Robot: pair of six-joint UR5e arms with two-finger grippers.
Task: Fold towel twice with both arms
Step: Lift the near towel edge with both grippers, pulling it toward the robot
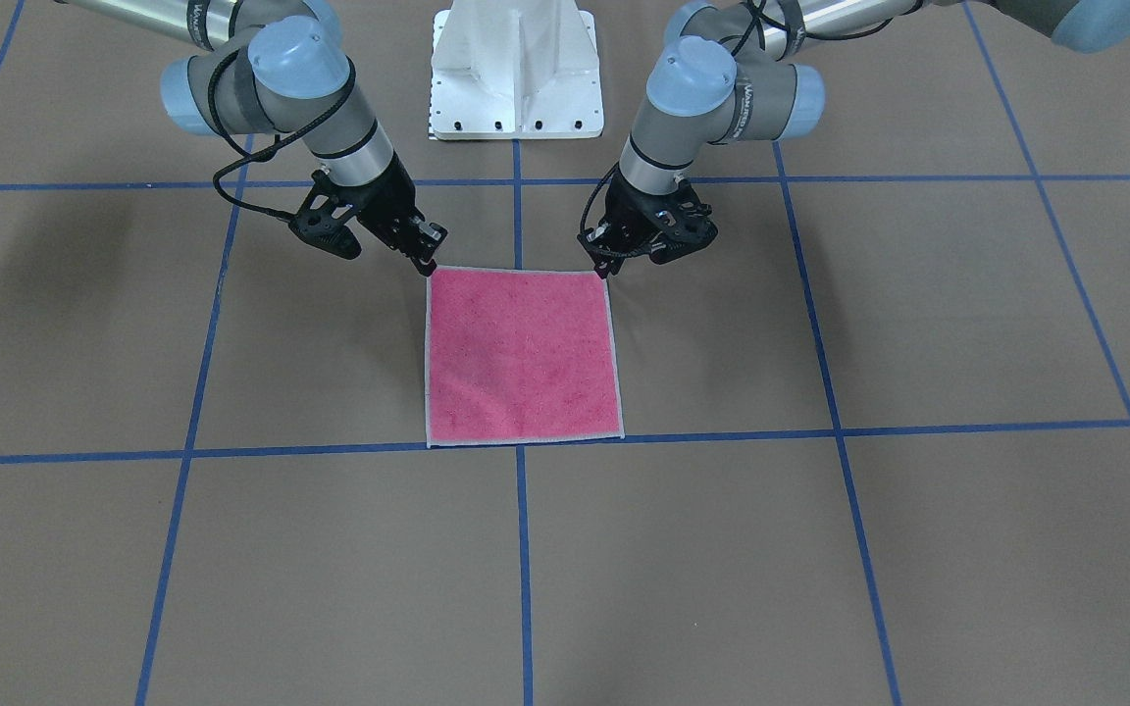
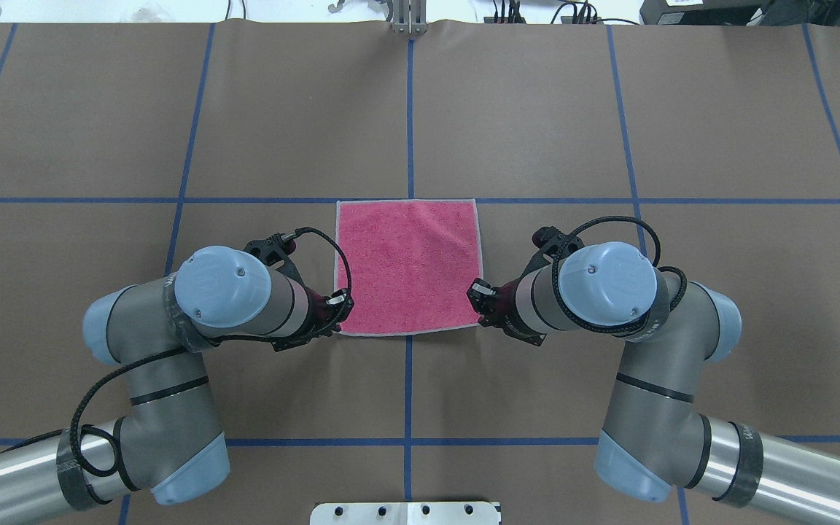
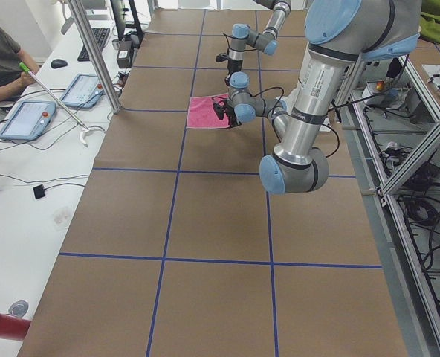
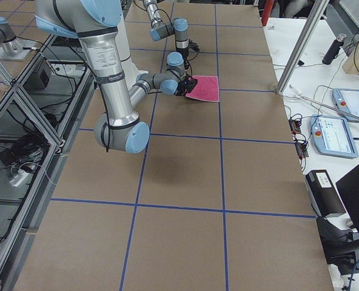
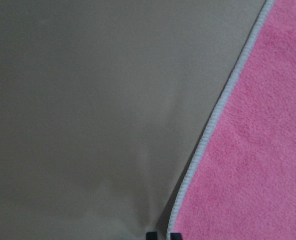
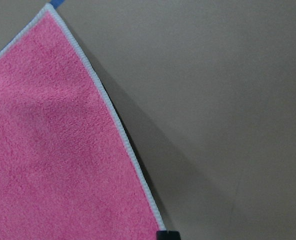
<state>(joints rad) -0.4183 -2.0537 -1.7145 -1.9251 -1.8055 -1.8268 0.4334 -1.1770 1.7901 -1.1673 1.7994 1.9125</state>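
Note:
The towel (image 1: pixel 523 353) (image 2: pixel 409 266) lies spread on the brown table, pink face up, with light grey edging. My left gripper (image 1: pixel 607 267) (image 2: pixel 337 322) sits at the towel's near left corner. In the left wrist view its fingertips (image 5: pixel 150 235) are close together over the edging of the towel (image 5: pixel 253 165). My right gripper (image 1: pixel 427 265) (image 2: pixel 480 317) sits at the near right corner, shut on it. In the right wrist view the edge of the towel (image 6: pixel 53 160) is raised slightly, with a shadow under it.
The white pedestal base (image 1: pixel 516 69) stands between the arms, behind the towel. Blue tape lines (image 2: pixel 409 117) grid the brown table. In the exterior left view a seated person (image 3: pixel 1 59) and tablets (image 3: pixel 27 119) are at a side desk beyond the table's edge.

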